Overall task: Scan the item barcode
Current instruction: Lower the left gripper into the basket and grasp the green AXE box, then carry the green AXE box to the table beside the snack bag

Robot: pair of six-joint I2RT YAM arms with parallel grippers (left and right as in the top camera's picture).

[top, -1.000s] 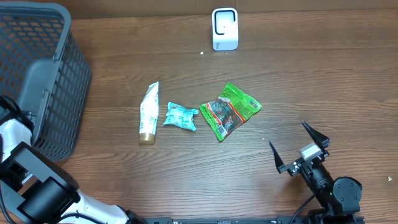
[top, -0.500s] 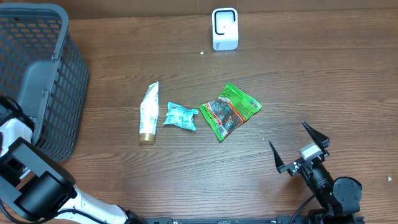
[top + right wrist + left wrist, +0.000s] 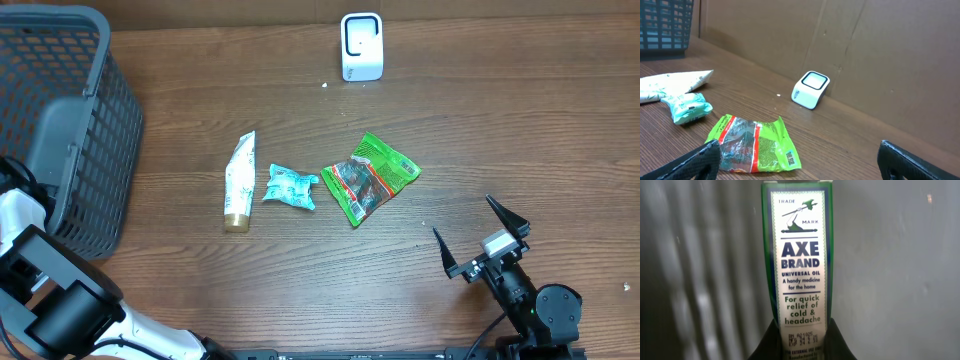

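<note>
Grasping a narrow green-and-white box [image 3: 799,255] of Axe Brand Universal Oil, the left claw [image 3: 801,341] is clenched on the box's lower end, one dark finger [image 3: 765,347] against each long side.

Orientation: the box's long axis runs straight out from the claw. Its printed face is turned to the wrist camera and reads upright, with the trademark figure at the far end and the small print down between the fingers.

Clearance, left claw: grey surfaces lie close beyond the box on all sides, ribbed to the claw's left and smooth to its right. The overhead view places this arm at the near edge of the grey mesh basket [image 3: 100,120], at the left end of the tabletop [image 3: 520,120]. The claw and box themselves cannot be seen from above.

Right claw [image 3: 461,213]: released, fingers spread wide, well above the near right part of the tabletop. Bare wood lies to its right and directly ahead.

Ahead and to the left of the right claw:
- A green snack packet [image 3: 369,177], nearest.
- A teal sachet [image 3: 290,187], further left.
- A white tube [image 3: 239,183], beyond the sachet.

The white scanner [image 3: 361,46] stands at the far edge, well apart from both claws.
</note>
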